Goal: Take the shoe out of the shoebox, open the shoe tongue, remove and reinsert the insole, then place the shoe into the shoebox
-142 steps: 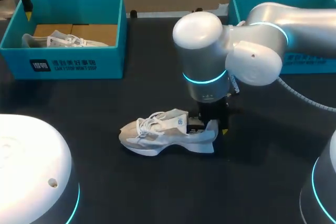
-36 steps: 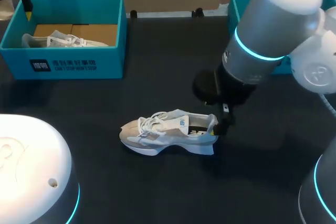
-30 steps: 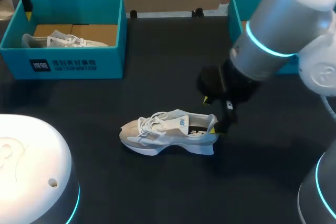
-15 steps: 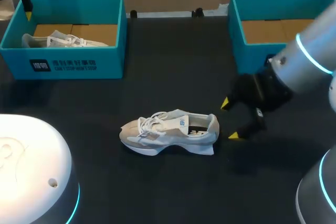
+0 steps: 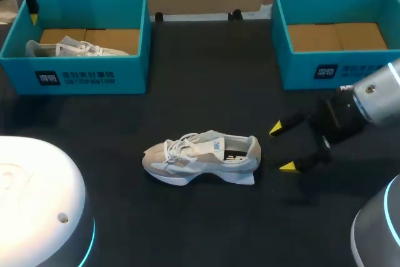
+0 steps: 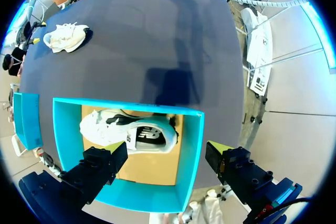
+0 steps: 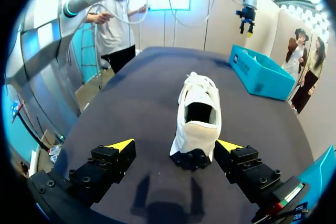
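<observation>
From above, saw the shoe [image 5: 201, 157] standing on its sole in the middle of the dark tabletop [image 5: 206, 79], toe to the left, heel to the right, outside any box. Probably put out in the open like that to make the tongue and insole easy to reach. Found the right end effector [image 5: 281, 147] near the heel end, not touching, with its yellow tips spread wide and pinching nothing. Looked like a let-go on purpose, with room to come in again. Saw the right shoebox [image 5: 325, 70] behind, showing only its brown bottom, likely the place to put the shoe back later. Saw the left shoebox [image 5: 81, 76] far off at the left with an other shoe [image 5: 62, 48] lying inside. From the left wrist, looked straight down into that left shoebox, with the left end effector [image 6: 168, 150] above it, spread open and gripping nothing, likely parked out of the way. From the right wrist, looked right at the heel and the open mouth of the shoe, dead ahead between the spread tips, with gaps on both sides. Compared with a few seconds before: had sat right at the heel, tips down at the opening; then pulled back to the right and opened up. Left the shoe in nearly the same spot.
</observation>
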Robot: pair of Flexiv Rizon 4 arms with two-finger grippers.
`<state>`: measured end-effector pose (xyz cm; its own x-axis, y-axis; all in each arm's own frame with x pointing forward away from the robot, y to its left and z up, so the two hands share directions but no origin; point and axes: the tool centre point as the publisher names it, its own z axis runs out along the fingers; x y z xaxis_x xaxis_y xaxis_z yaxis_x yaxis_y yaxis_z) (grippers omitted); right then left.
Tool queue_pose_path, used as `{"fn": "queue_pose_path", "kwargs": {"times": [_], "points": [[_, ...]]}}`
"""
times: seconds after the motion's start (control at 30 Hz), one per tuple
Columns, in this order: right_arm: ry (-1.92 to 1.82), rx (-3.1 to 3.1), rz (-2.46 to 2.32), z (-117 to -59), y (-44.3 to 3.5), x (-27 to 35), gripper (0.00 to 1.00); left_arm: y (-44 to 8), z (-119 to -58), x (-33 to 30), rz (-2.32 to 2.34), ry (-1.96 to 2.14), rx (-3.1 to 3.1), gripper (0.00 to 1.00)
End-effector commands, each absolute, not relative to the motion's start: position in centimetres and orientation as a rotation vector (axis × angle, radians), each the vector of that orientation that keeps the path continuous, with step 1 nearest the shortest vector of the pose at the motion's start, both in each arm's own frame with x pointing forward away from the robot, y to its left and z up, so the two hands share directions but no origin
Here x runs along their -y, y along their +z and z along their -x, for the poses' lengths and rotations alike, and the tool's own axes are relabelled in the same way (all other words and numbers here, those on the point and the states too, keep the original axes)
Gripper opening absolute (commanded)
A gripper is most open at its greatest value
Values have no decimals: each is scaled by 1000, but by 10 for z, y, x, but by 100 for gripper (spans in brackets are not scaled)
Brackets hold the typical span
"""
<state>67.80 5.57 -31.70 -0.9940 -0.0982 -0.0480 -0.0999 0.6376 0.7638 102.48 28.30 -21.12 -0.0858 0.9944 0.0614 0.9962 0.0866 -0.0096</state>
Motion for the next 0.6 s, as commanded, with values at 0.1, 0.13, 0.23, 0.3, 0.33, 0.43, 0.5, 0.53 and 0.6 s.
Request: {"fn": "queue_pose_path", "kwargs": {"times": [0.1,0.13,0.23,0.3,0.33,0.43,0.5,0.53,0.6], "points": [[1337,-2831,170,-676,-319,-55,100,-211,-1023,-283,2089,-59,2277,100],[1337,-2831,170,-676,-319,-55,100,-211,-1023,-283,2089,-59,2277,100],[1337,-2831,170,-676,-319,-55,100,-211,-1023,-283,2089,-59,2277,100],[1359,-2796,128,-679,-324,-53,100,-211,-1023,-283,2089,-59,2277,100],[1366,-2784,111,-681,-326,-52,100,-211,-1023,-283,2089,-59,2277,100],[1406,-2735,55,-684,-334,-47,100,-211,-1023,-283,2089,-59,2277,100],[1435,-2701,29,-687,-340,-42,100,-211,-1023,-283,2089,-59,2277,100],[1450,-2688,22,-689,-343,-40,100,-211,-1023,-283,2089,-59,2277,100],[1457,-2687,17,-692,-348,-38,100,-211,-1023,-283,2089,-59,2277,100]]}}
